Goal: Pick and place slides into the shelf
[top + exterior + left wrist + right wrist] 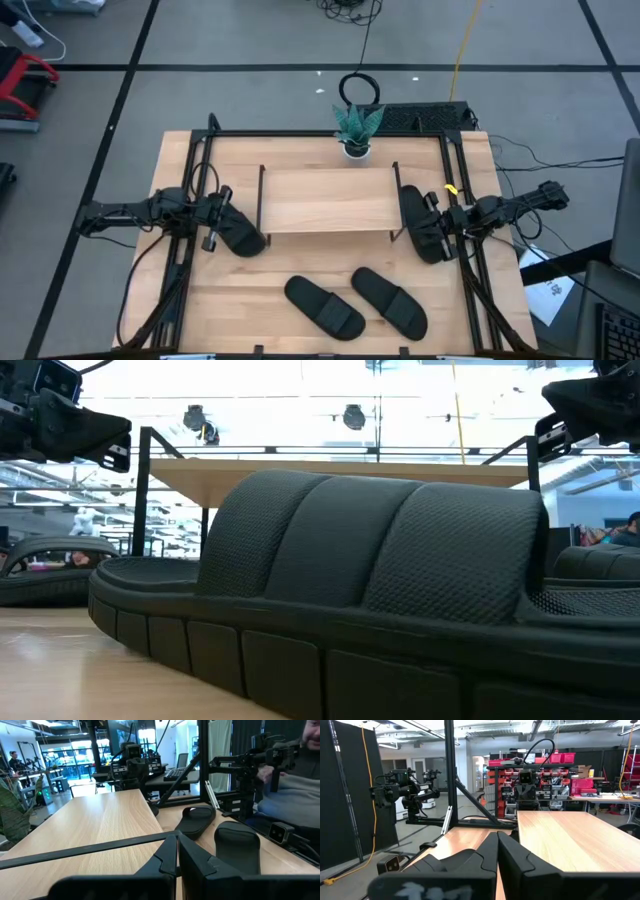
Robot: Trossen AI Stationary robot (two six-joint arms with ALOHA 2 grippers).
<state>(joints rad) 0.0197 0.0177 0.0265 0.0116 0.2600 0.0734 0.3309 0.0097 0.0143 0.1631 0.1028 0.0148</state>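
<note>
Left pincer [228, 212] is off the shelf's left end, fingers pressed together, sitting over a slide [242, 238] that lies on the counter [180, 170] by the shelf's front-left corner. Can't tell whether it touches that slide.

Shelf [328, 200] stands mid-counter toward the far edge, with a light wood board and black side frames; a small potted plant [356, 128] sits just behind it at the far edge.

Two more slides lie near the counter's front edge, side by side and angled: one [324, 307] left of centre, one [389, 301] just right of it. The low view is mostly filled by one of them up close.

Right pincer [430, 222] is off the shelf's right end, fingers closed, over the fourth slide [416, 222], which lies alongside the shelf's right frame. Grip on it can't be confirmed.
</note>
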